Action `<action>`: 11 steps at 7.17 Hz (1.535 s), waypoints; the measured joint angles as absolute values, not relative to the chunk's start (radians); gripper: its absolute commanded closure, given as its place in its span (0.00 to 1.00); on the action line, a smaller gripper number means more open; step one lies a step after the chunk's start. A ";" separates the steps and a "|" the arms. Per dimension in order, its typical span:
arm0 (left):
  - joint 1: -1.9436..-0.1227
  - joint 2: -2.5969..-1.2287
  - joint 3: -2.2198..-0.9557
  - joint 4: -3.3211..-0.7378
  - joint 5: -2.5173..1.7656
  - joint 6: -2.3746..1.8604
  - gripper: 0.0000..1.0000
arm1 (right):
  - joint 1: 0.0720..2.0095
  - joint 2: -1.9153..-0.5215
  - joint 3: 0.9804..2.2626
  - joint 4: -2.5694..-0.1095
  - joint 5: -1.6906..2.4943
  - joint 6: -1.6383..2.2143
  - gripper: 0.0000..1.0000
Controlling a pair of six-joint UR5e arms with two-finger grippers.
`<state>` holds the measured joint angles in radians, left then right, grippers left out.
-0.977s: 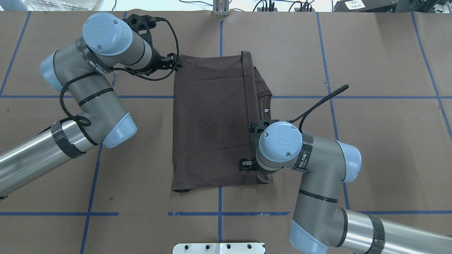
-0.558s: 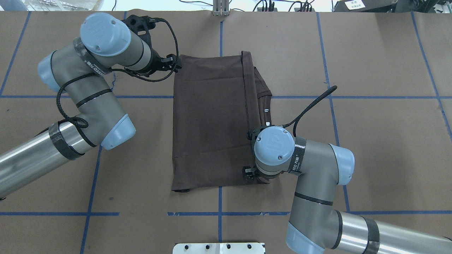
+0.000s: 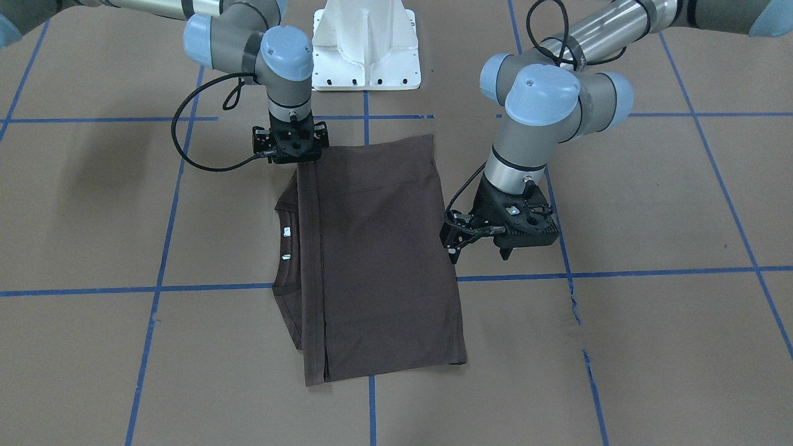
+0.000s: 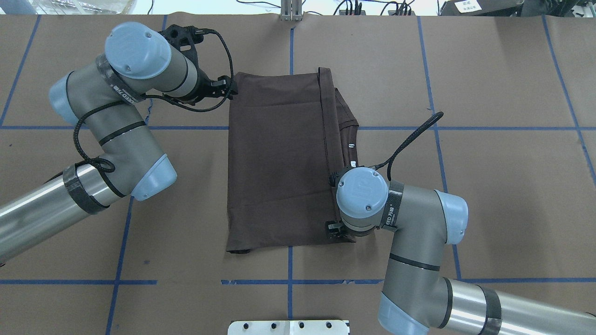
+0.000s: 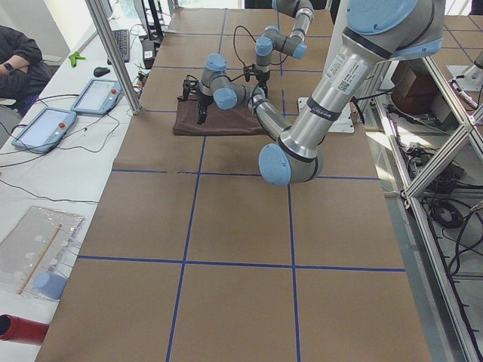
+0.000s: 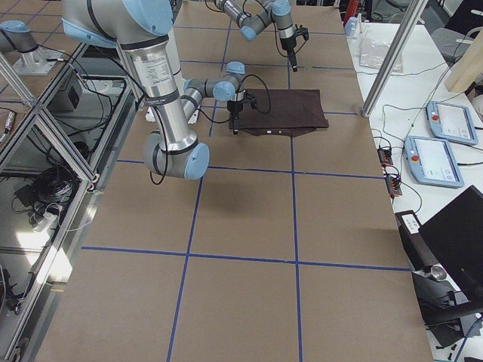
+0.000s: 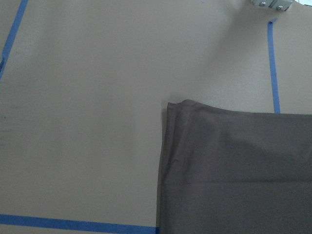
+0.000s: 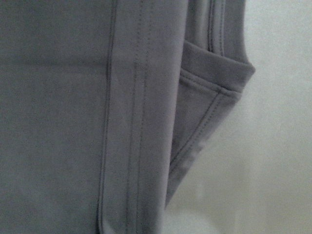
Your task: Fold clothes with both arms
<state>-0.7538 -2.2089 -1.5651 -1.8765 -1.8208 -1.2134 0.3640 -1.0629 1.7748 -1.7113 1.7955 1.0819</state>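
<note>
The dark brown T-shirt (image 4: 279, 163) lies folded into a flat rectangle mid-table. Its hem strip overlaps the collar side, where white neck tags (image 4: 352, 145) show. It also shows in the front view (image 3: 378, 260). My left gripper (image 3: 480, 253) hangs above the table beside the shirt's left edge. Its fingers are apart and empty. In the overhead view the left gripper (image 4: 230, 86) appears by the far left corner. My right gripper (image 3: 292, 160) is low over the shirt's near right corner, and in the overhead view (image 4: 334, 230) its wrist hides the fingers. The right wrist view shows the hem and a sleeve edge (image 8: 204, 122) from close up.
The table is covered in brown paper (image 4: 489, 186) with blue tape lines. The white pedestal base (image 3: 365, 56) stands at the robot's side. Tablets (image 5: 45, 124) and a metal post (image 5: 113, 53) stand on the bench beyond the far edge.
My right arm has moved along the shirt's right edge towards its near corner and come lower. My left gripper has stayed by the far left corner. The shirt has not moved.
</note>
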 measured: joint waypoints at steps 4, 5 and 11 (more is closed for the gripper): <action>-0.750 -2.209 -1.566 -1.879 -1.827 -1.215 0.00 | 0.402 -1.109 1.785 -1.715 1.795 1.025 0.00; -0.749 -2.209 -1.565 -1.879 -1.828 -1.215 0.00 | 0.415 -1.127 1.792 -1.714 1.797 1.007 0.00; -0.741 -2.214 -1.565 -1.882 -1.828 -1.219 0.00 | 0.459 -1.188 1.825 -1.713 1.796 0.937 0.00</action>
<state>-0.7414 -2.2140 -1.5653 -1.8821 -1.8284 -1.2188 0.4588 -1.1881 1.8252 -1.7135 1.7964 0.9374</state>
